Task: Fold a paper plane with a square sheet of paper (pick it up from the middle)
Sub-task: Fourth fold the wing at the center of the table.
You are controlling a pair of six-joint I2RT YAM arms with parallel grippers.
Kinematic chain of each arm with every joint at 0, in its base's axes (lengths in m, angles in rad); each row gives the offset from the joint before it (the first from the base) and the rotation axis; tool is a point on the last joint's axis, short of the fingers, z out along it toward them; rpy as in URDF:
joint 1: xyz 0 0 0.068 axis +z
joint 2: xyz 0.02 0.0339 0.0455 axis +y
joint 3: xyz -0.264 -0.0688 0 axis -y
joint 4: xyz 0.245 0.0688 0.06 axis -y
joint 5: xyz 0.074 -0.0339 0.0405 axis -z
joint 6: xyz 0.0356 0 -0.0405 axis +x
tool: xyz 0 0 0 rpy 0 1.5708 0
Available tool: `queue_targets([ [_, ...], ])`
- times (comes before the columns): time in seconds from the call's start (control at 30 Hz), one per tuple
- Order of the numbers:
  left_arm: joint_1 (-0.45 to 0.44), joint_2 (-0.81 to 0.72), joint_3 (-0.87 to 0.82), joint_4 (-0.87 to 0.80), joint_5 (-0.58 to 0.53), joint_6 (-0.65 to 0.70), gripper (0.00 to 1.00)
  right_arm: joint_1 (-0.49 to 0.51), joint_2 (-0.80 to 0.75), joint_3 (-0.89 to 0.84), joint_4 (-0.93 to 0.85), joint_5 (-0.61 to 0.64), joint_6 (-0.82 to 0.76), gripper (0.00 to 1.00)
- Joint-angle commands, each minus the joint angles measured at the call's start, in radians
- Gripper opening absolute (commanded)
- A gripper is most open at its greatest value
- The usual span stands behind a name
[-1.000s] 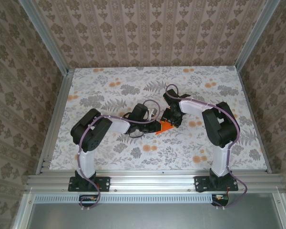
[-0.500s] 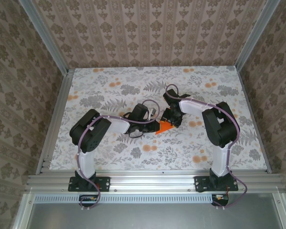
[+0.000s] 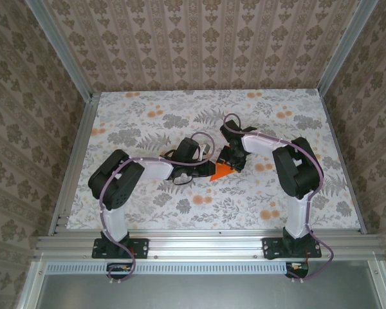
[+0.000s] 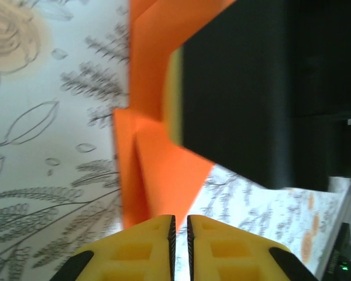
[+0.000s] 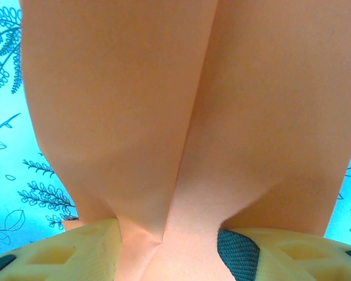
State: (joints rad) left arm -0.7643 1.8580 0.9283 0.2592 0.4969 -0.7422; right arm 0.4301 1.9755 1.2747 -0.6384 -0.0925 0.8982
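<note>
Item under inspection: orange paper (image 3: 222,171), partly folded, located about the centre of the flower-printed tabletop (image 3: 135,116) and well apart from all four edges. It is raised off the surface on its far side and comes to a point towards the near-left. The right claw (image 3: 232,159) meets the paper from the far side. In the right wrist view its fingers (image 5: 70,252) stand part-way spread with a gathered, creased section of the paper running down between them, and this claw is resting on the paper. A crease runs up the middle of the paper from that claw. The left claw (image 3: 210,168) sits at the left side of the paper. In the left wrist view its yellow fingers (image 4: 134,252) are pressed almost together, with a thin dark slit between them. The tip of the paper reaches these fingertips, but I cannot tell whether any paper is caught in the slit. The two claws stand just beside each other.
</note>
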Motion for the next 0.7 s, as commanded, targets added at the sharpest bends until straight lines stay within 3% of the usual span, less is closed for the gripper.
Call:
queue_targets([
  [0.0,0.003,-0.053,-0.021,0.091,0.055,-0.046,0.17,-0.030,0.194,-0.107,-0.135,0.204,0.012,0.58],
  [0.67,-0.025,0.047,0.005,-0.011,0.071,-0.019,0.14,-0.031,0.201,-0.104,-0.136,0.204,0.012,0.57],
])
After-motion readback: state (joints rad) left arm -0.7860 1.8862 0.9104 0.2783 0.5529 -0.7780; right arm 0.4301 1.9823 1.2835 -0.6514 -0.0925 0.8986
